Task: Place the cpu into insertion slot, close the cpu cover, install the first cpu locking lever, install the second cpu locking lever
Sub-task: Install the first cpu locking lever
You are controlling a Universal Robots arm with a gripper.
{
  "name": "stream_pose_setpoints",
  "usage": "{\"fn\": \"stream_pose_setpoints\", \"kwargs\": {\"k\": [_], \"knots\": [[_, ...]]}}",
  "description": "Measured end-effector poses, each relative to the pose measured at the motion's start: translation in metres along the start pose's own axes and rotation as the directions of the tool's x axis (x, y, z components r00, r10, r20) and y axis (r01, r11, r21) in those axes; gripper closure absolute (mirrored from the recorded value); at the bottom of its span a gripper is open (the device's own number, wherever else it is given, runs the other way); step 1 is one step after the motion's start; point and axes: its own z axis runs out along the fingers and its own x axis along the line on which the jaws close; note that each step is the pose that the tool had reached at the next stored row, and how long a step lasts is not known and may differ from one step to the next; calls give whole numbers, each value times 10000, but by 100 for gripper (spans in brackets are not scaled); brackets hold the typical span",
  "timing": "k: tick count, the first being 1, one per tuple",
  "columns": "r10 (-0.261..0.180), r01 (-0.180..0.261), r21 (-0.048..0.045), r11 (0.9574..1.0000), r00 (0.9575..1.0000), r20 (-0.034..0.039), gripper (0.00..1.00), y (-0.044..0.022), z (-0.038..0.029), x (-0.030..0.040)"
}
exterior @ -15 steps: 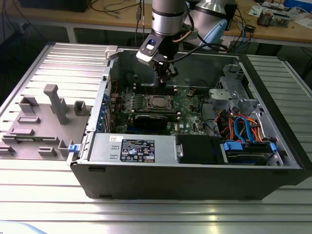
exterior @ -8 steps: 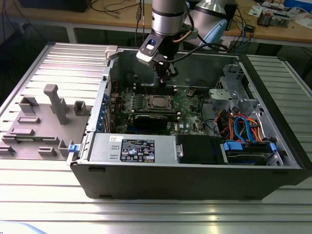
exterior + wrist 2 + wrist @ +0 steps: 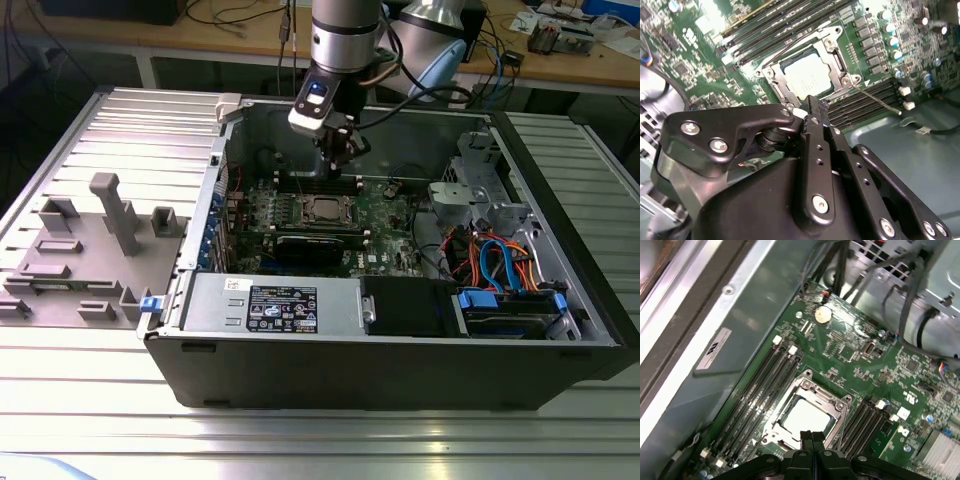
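While the end effector hangs low inside the open computer case on the table, its two black fingers are pressed together tip to tip and hold nothing. The cpu lies just beyond those tips and a little below them, near but apart. It sits flat in the insertion slot on the green motherboard, silver face up. In the exterior view the slot is below the end effector and slightly toward the camera.

The cpu is square, so it has no long axis of its own; its edges run parallel to the black memory slots that flank the socket on two sides. The cpu cover appears to lie down flat around the chip, which shows through its window.

A thin metal lever is the long thing here. In the second wrist view it runs from the right-hand socket corner out across the neighbouring memory slots, pointing away from the chip. Whether it is hooked down, I cannot tell. The shut fingers line up roughly with the socket edge nearest them.
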Motion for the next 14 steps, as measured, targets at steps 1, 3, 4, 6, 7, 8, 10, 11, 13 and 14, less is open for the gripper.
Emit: {"fn": "stream_pose_setpoints", "kwargs": {"k": [1, 3, 4, 6, 7, 8, 10, 11, 13, 14], "knots": [[-201, 201, -6, 9998, 9998, -2, 89, 0, 0, 0], [-395, 395, -12, 9992, 9992, -5, 89, 0, 0, 0], [-396, 396, -12, 9992, 9992, -5, 89, 0, 0, 0], [-396, 396, -12, 9992, 9992, -5, 89, 0, 0, 0], [-396, 396, -11, 9992, 9992, -5, 89, 0, 0, 0], [-397, 397, -12, 9992, 9992, -4, 89, 0, 0, 0], [-397, 397, -13, 9992, 9992, -5, 89, 0, 0, 0], [-397, 397, -12, 9992, 9992, -5, 89, 0, 0, 0], [-397, 397, -12, 9992, 9992, -5, 89, 0, 0, 0], [-397, 397, -12, 9992, 9992, -5, 89, 0, 0, 0]]}}
